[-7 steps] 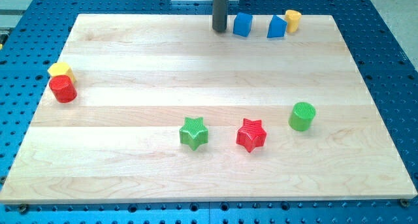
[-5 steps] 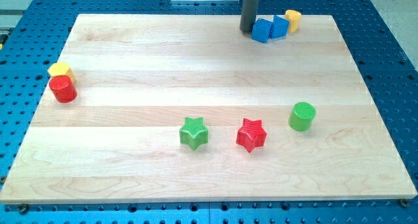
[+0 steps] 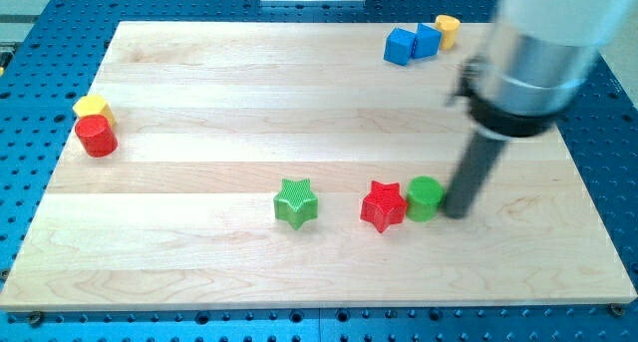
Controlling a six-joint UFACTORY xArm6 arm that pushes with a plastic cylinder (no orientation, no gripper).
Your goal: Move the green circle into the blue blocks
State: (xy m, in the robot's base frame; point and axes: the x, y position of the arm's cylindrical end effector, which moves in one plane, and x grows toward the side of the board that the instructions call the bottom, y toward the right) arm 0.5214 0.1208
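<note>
So the rod's tip [image 3: 456, 212] was down on the wooden surface [image 3: 199, 83], pressed right up against the view's-right side of the green circle [image 3: 424, 197]. No pincer on this rig at all, just the plain dark rod, so nothing to say about wide or narrow; it held nothing and was only touching the side of that block. The big pale arm body above it was blurred and covered part of the surface's upper right corner.

The green circle sat directly to the view's left of the tip, and on its other side it looked to be touching, or just about touching, the red star [image 3: 383, 205]. So tip, green circle and red star lined up in a row near the surface's lower middle. Further to the tip's left, well apart, was the green star [image 3: 296, 202].

The blue blocks were way up toward the view's top from the tip, slightly to its left: a blue cube-ish block [image 3: 400, 46] and a second blue block [image 3: 427, 40] pushed together and touching, with a small yellow block [image 3: 448, 29] tucked against the right one. The green circle was well apart from them.

Far off at the view's left edge sat a red cylinder [image 3: 96, 136] with a yellow block [image 3: 92, 108] just behind it, touching.
</note>
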